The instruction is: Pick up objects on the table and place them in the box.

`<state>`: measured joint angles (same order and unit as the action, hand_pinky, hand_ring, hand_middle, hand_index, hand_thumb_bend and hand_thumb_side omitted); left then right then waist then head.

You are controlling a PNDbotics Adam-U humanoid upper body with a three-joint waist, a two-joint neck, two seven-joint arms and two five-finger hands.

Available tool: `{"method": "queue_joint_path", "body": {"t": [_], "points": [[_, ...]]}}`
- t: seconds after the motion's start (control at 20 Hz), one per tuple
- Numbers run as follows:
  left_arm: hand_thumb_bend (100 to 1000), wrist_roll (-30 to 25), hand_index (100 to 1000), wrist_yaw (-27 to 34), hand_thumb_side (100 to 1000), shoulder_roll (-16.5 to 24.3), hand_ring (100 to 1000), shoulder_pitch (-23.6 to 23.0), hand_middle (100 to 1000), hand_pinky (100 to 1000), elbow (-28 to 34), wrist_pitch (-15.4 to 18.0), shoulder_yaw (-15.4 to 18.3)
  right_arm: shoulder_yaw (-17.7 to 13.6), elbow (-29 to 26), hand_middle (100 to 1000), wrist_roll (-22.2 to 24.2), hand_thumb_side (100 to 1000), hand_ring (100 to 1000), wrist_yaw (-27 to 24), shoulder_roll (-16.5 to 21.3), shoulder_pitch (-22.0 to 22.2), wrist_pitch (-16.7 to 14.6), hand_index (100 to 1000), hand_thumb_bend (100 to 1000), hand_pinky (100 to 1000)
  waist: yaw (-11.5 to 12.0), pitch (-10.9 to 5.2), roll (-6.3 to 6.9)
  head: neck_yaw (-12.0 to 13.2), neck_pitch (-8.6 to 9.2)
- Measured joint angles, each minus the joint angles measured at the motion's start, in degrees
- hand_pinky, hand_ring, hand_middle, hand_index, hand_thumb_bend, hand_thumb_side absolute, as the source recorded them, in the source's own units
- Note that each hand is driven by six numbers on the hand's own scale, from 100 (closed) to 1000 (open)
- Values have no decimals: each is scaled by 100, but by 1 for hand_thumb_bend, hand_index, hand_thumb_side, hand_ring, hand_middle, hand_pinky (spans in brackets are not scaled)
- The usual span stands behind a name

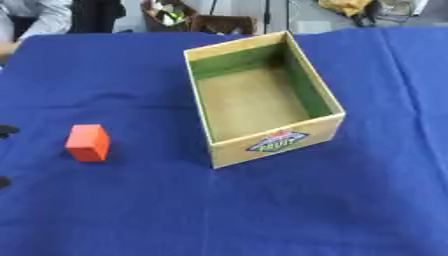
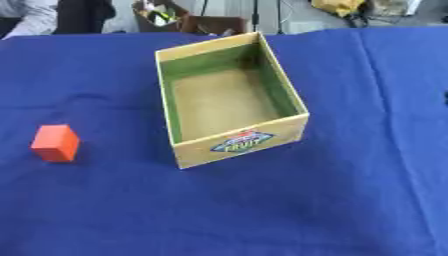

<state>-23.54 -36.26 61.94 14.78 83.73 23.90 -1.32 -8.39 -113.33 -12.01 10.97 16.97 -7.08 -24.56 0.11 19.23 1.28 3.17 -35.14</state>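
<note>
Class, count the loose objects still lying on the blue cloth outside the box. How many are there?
1: an orange block lies on the cloth left of the box, apart from it. The box looks empty.

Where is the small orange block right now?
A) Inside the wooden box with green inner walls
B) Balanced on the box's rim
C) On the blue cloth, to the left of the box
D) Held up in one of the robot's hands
C: the small orange block lies on the blue cloth, apart from and left of the open wooden box with green inner walls, which holds nothing; no hand holds the block.
</note>
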Motion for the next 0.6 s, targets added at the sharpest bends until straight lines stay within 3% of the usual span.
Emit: {"method": "queue_joint_path", "body": {"t": [0.6], "points": [[671,-34,1000,236,1000,-97,815,483,800,594,-147,-92,-261,35,0,576,35,812,723,0,0,1,33,721,100,787,-25,-8,2,66,-5]]}}
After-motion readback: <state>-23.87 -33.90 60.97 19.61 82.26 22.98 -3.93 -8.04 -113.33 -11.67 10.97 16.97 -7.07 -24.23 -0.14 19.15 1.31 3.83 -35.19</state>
